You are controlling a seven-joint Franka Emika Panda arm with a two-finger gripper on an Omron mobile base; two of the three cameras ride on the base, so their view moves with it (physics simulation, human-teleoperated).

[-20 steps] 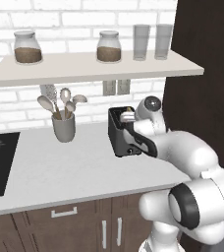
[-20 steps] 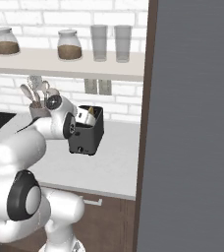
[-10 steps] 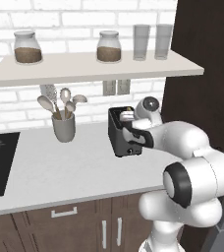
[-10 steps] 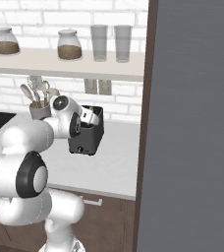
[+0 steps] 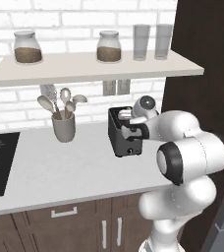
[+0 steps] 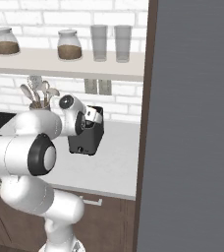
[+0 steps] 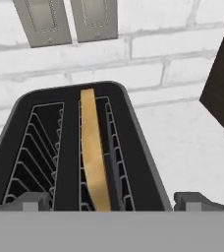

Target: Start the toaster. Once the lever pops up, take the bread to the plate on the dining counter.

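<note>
From the hand view we see the bread (image 7: 93, 152) standing in the toaster's (image 7: 138, 147) right slot, which the base views hide. Our gripper (image 7: 111, 202) hangs spread wide above the toaster, holding nothing.

1. My arm (image 5: 192, 157) is glossy white, built from fat rounded segments that read almost like stacked spheres.
2. Each big joint carries a dark grey-black ring with a paler grey disc set in its middle; I see one on the elbow from the left base view and another (image 6: 41, 156) from the right base view.
3. The wrist ends in a small white ball cap (image 5: 144, 104) with a dark round spot on it.
4. The hand block (image 5: 136, 132) below that is mostly white.
5. My gripper (image 7: 112, 201) shows two small dark grey finger tips (image 7: 192, 201), squared-off and blocky.
6. I see no cables, screws or markings on the shells.
</note>
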